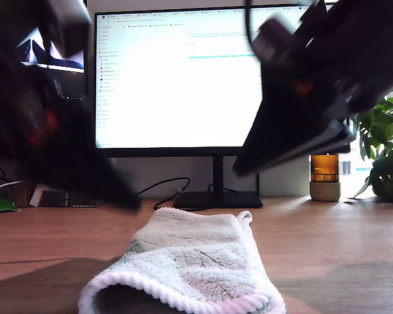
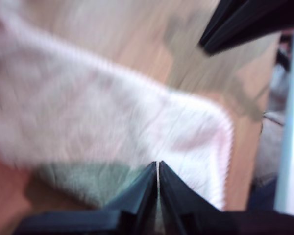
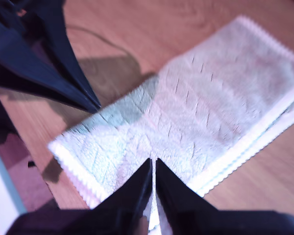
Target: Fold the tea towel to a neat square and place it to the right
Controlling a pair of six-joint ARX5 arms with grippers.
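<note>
Exterior view: the tea towel [image 1: 187,265] lies folded on the wooden desk [image 1: 334,242] at the lower centre of the frame, its beaded hem curling along the near edge; behind it stands a lit monitor [image 1: 177,78] on a black stand; an amber jar [image 1: 325,176] and a green plant [image 1: 386,144] sit at the right edge of the frame. Two dark, blurred arms hang above the towel — one in the upper left of the frame, one in the upper right; which is first and which is second cannot be told here, and no fingertips are legible.

First wrist view: my first gripper [image 2: 158,169] is pinched closed, the two black fingers meeting with only a hairline slit between them; nothing is seen clamped there. It is above the tea towel [image 2: 112,122], which is blurred. The other arm's dark tip [image 2: 245,22] shows above the bare wood.

Second wrist view: my second gripper [image 3: 153,166] is likewise drawn closed and grasps nothing visible; the folded tea towel [image 3: 196,103] lies beneath it — stacked hem edges show along one long side. The other arm's dark fingers [image 3: 49,63] hang over one end of the towel.
</note>
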